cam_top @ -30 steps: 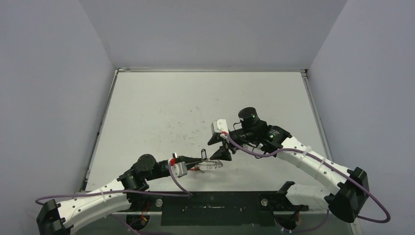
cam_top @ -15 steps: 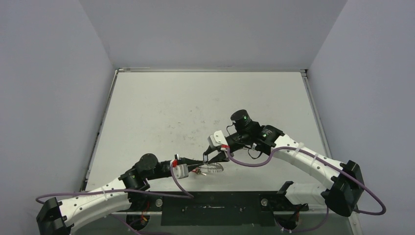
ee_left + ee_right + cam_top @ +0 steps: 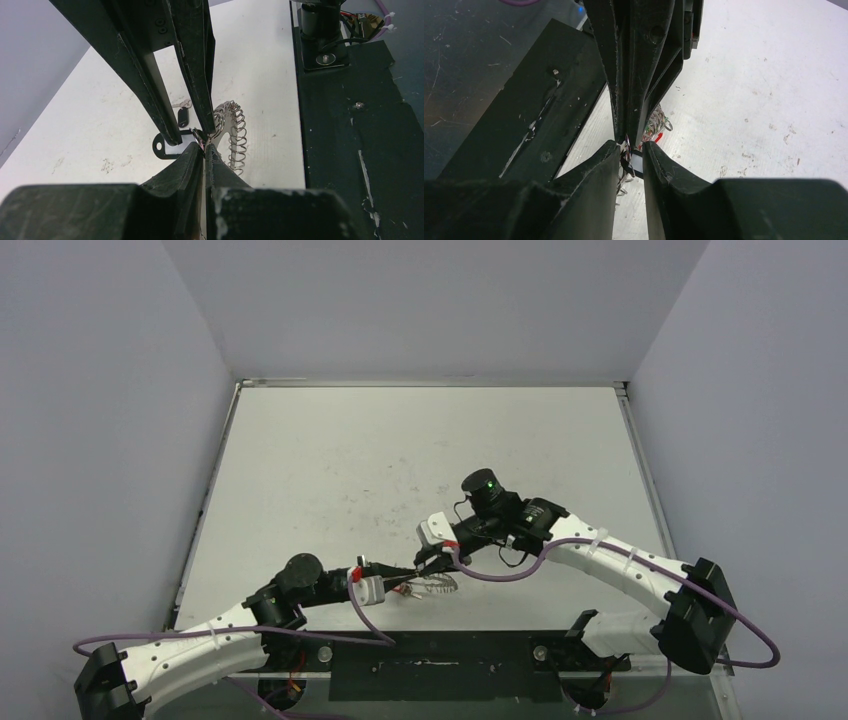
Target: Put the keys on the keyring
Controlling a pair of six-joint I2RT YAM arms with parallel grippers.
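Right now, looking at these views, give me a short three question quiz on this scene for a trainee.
1. True or false: the left gripper is closed on the keyring.
2. Where on the table do the left gripper and the right gripper meet? A, near its front edge; B, at its far edge; C, against its left side.
3. What colour are the looping cables?
Key: 1 true; 2 A; 3 purple.
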